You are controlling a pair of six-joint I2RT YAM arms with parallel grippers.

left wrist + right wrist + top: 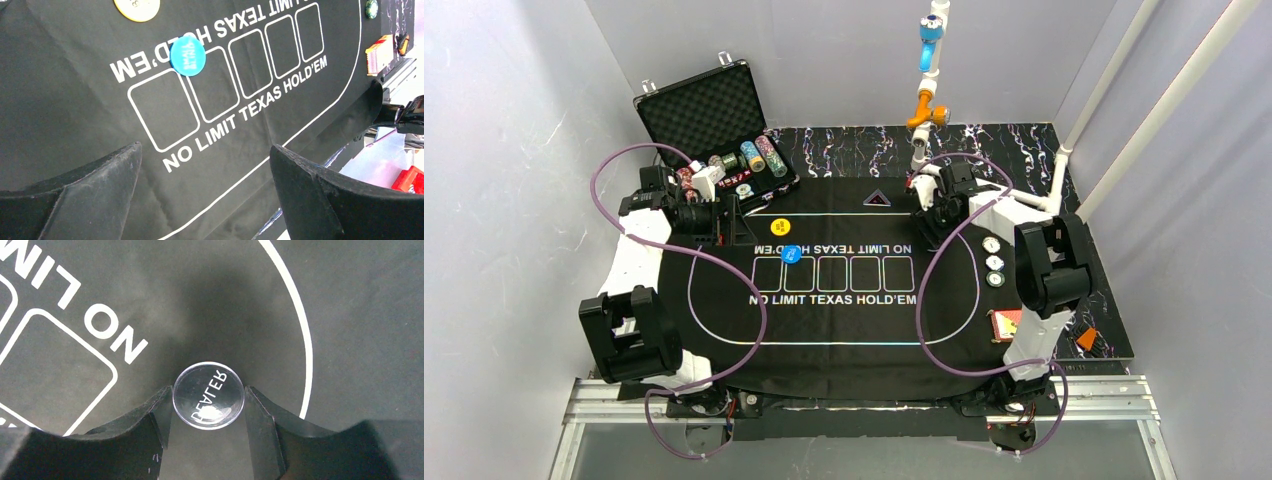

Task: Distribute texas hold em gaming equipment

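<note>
Clamped dealer button (208,395), black mat (350,315) behind.

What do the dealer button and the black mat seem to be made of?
The mat: apparently matte black cloth or felt; faint creases, no shine. The dealer button: probably clear glossy plastic; the mat shows through it and a highlight glints.

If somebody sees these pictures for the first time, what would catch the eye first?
Probably the clear DEALER button pinched between the jaws of the right gripper, over the black mat. Next, the bright blue button lying by the leftmost printed card boxes, and the open case of striped chips at the far left.
</note>
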